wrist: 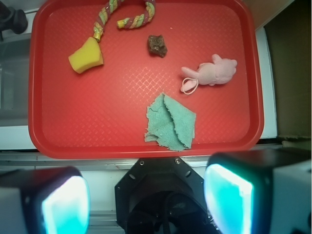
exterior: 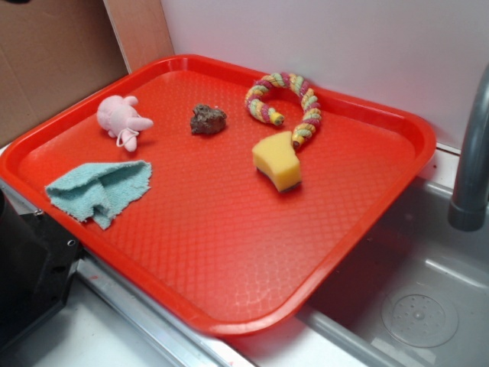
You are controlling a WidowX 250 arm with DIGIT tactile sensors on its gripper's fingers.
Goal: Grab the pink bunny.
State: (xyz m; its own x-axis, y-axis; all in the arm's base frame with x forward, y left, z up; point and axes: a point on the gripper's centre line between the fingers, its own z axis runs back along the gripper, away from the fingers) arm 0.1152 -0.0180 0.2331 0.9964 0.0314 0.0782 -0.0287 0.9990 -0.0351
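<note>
Teal-lit pads of the gripper point(wrist: 146, 200) stand spread wide apart at the near edge of the wrist view, pinching nothing, hanging back from the red tray point(wrist: 39, 97) as if to survey it before reaching in. Nearest on the tray lies a crumpled teal cloth point(wrist: 170, 122). Just beyond it and a little aside, the pink bunny point(wrist: 212, 73) lies on its side near the tray's edge, clear of its neighbours, so an approach from above looks unobstructed. Farther off sit a brown lump point(wrist: 157, 45), a yellow sponge point(wrist: 86, 56) and a braided rope toy point(wrist: 129, 17).
</note>
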